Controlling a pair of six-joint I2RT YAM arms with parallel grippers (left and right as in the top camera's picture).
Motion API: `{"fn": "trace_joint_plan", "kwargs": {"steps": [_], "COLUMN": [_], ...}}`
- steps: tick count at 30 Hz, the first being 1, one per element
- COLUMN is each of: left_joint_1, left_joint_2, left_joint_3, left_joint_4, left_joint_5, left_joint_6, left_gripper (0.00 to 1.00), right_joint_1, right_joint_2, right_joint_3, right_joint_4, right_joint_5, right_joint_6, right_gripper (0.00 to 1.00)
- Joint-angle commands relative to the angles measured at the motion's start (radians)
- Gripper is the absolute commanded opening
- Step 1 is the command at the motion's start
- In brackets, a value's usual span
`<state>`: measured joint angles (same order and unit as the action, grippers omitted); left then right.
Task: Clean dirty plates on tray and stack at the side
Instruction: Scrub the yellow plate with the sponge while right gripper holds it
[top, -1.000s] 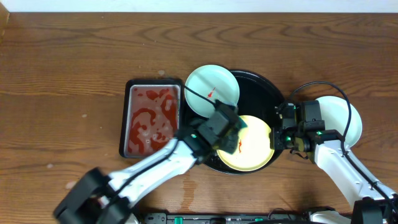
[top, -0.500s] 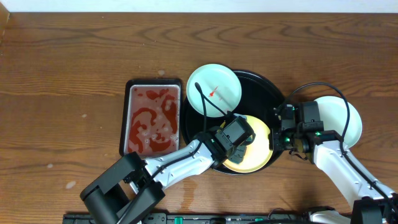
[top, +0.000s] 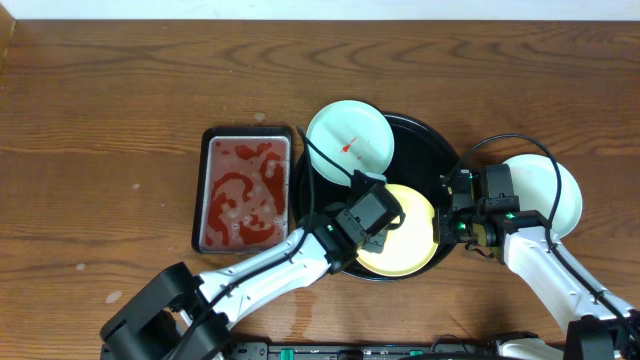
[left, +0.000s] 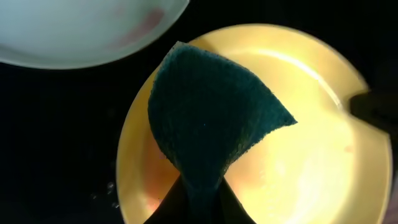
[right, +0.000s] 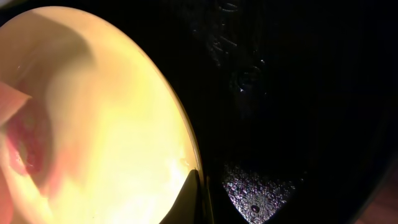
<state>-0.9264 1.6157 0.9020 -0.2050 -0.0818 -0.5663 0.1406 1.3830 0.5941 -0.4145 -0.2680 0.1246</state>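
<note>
Took black tray (top: 418, 150) as reference. Found yellow plate (top: 418, 238) inside its lower half. Found one aqua plate (top: 348, 140) overlapping its upper-left rim, red smear at centre. Noted second aqua plate (top: 562, 195) on the table (top: 100, 120) off its right side, partly hidden. Observed left gripper (top: 375, 222) over the yellow plate's left part, right gripper (top: 447, 218) at that plate's right edge. Recorded red-stained rectangular tray (top: 245, 190) just left of it.

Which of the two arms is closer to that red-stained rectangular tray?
Left. The left gripper, holding a dark sponge over the yellow plate, is just right of the red-stained tray; the right gripper pinches that plate's far rim.
</note>
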Motion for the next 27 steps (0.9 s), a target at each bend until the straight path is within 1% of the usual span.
{"fn": "trace_joint_plan", "kwargs": {"steps": [1, 4, 5, 8, 10, 12, 15, 18, 22, 27], "left_joint_1": [0.004, 0.000, -0.004, -0.009, -0.006, -0.004, 0.006, 0.030, 0.056, 0.058], "left_joint_2": [0.013, 0.048, 0.060, 0.093, 0.123, 0.125, 0.122, 0.118, 0.083, -0.041], "left_joint_3": [-0.014, -0.014, -0.014, -0.014, -0.014, -0.014, -0.014, -0.014, -0.013, -0.013], "left_joint_4": [0.042, 0.116, 0.132, 0.139, 0.116, 0.080, 0.019, -0.028, -0.048, -0.051], "left_joint_5": [0.050, 0.130, 0.135, 0.134, 0.131, 0.089, 0.003, -0.036, -0.034, 0.030], "left_joint_6": [-0.042, -0.042, -0.042, -0.041, -0.027, -0.003, -0.003, -0.003, -0.003, -0.003], "left_gripper": [0.08, 0.08, 0.08, 0.08, 0.08, 0.08, 0.08, 0.08, 0.08, 0.08], "right_joint_1": [-0.002, -0.002, -0.002, -0.002, -0.002, -0.002, -0.002, -0.002, -0.002, -0.002], "right_joint_2": [-0.002, -0.002, -0.002, -0.002, -0.002, -0.002, -0.002, -0.002, -0.002, -0.002], "right_joint_3": [-0.005, -0.005, -0.005, -0.005, -0.005, -0.005, -0.005, -0.005, -0.005, -0.005], "right_joint_4": [0.003, 0.004, 0.003, 0.003, 0.003, 0.003, 0.003, 0.003, 0.003, 0.003], "right_joint_5": [0.017, 0.017, 0.017, 0.017, 0.017, 0.017, 0.017, 0.017, 0.018, 0.018], "right_joint_6": [-0.006, -0.006, -0.006, -0.006, -0.006, -0.006, -0.006, -0.006, -0.006, -0.006], "right_gripper": [0.01, 0.01, 0.01, 0.01, 0.01, 0.01, 0.01, 0.01, 0.01, 0.01]}}
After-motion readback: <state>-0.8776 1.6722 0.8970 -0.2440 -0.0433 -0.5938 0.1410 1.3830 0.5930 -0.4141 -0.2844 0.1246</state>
